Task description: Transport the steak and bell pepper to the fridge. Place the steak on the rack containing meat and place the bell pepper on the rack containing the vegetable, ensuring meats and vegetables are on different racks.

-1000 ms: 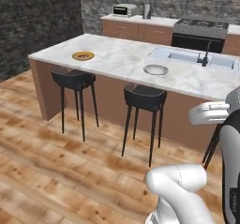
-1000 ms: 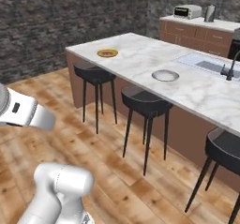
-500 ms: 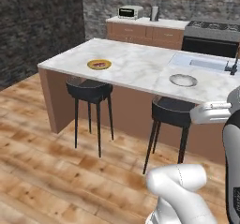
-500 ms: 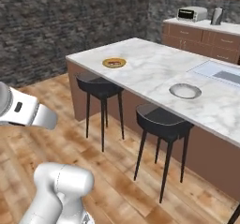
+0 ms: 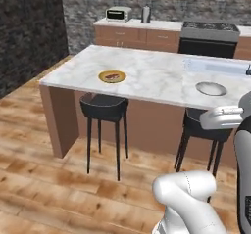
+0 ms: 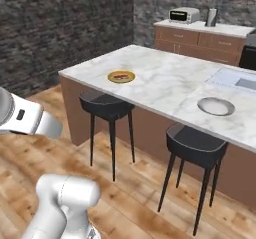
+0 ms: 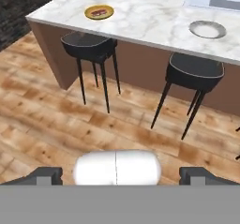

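Note:
On the marble island lies a yellow plate with a small flat red piece on it, the steak by its look. The same steak shows from the right base, and far up in the hand view as the steak. My gripper hangs well short of the island, above the wooden floor, open with its dark fingertips wide apart and nothing between them. The bell pepper and the fridge with its racks are out of view.
Two black stools stand along the island's near side. A grey dish sits near the sink. Behind are a counter with a toaster and a stove. A dark stone wall is on the left.
The base has moved, so the whole picture shifted: the island and the yellow plate now sit nearer and further right. The gripper stays open.

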Available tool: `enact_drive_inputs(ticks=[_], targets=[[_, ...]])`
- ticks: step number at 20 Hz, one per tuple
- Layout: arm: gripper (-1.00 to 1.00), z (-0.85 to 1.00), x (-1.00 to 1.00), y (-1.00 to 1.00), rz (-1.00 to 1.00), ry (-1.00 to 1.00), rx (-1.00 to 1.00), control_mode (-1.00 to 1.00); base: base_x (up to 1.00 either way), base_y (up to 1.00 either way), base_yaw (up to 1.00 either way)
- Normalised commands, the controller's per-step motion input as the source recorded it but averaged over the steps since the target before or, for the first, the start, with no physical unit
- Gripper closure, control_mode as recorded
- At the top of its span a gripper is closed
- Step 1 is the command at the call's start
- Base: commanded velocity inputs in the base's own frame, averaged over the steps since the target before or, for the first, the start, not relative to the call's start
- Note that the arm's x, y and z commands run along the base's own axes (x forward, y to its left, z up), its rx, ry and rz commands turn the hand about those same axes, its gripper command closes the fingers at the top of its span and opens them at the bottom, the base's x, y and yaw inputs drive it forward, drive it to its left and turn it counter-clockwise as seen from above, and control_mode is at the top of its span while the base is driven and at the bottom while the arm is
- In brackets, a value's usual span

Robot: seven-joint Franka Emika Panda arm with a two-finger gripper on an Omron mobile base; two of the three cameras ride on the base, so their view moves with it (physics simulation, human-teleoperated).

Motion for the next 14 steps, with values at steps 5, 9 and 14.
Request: enact_drive_inputs(ticks=[5, 9, 14], targets=[[-1.0, 0.0, 0.0, 0.0, 0.0, 0.0, 0.0, 1.0, 1.0, 1.0, -0.48], [-1.0, 0.0, 0.0, 0.0, 0.0, 0.0, 0.0, 1.0, 1.0, 1.0, -0.48], [-1.0, 0.0, 0.0, 0.0, 0.0, 0.0, 0.0, 1.0, 0.79, 1.0, -0.46]])
